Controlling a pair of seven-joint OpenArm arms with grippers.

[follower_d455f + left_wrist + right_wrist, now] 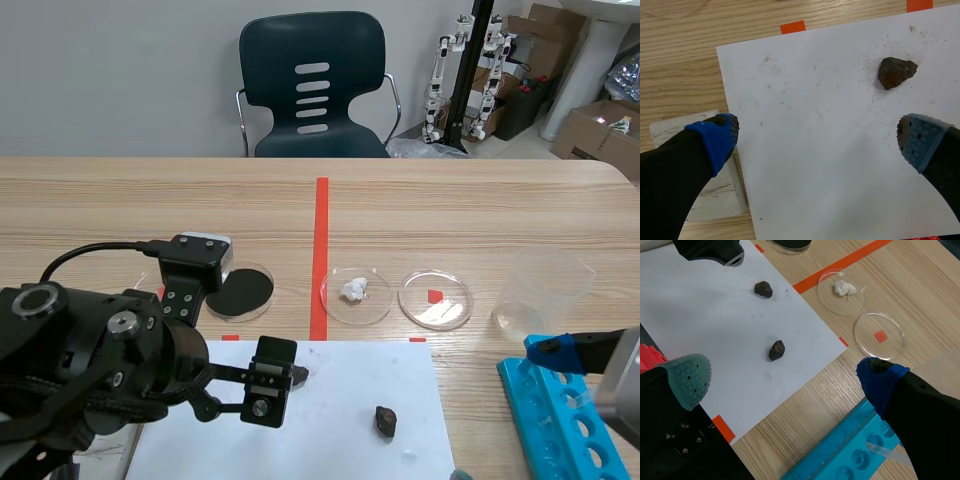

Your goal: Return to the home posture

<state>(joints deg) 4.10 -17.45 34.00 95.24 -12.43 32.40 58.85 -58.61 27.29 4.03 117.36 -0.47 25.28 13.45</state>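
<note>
Blue-padded left fingers (715, 142) were released and spread wide, with nothing between them, low over the paper (830, 150). The right fingers (690, 380) were likewise released and empty, above the paper's near corner and the rack (840, 455). Neither arm appeared to be home yet.

Probable hazards on retraction:
- A low pull-back by the left arm (100, 370) could catch and drag the sheet. This would shift the rock (896, 72) lying on it just ahead of one pad.
- In the scene view, a second rock (386, 420) sat nearer the sheet's middle. A sideways sweep could knock it.
- One right pad sat close over the rack's far end, with the beaker (540, 290) near beyond it. A swing toward either could tip the beaker or nudge the rack.
- The cable looping off the left arm could snag during folding.

Pose:
- The left arm entered low, its wrist turned inward across the sheet.
- The right arm (620, 370) showed only at the surface's edge and pointed inward.
</note>
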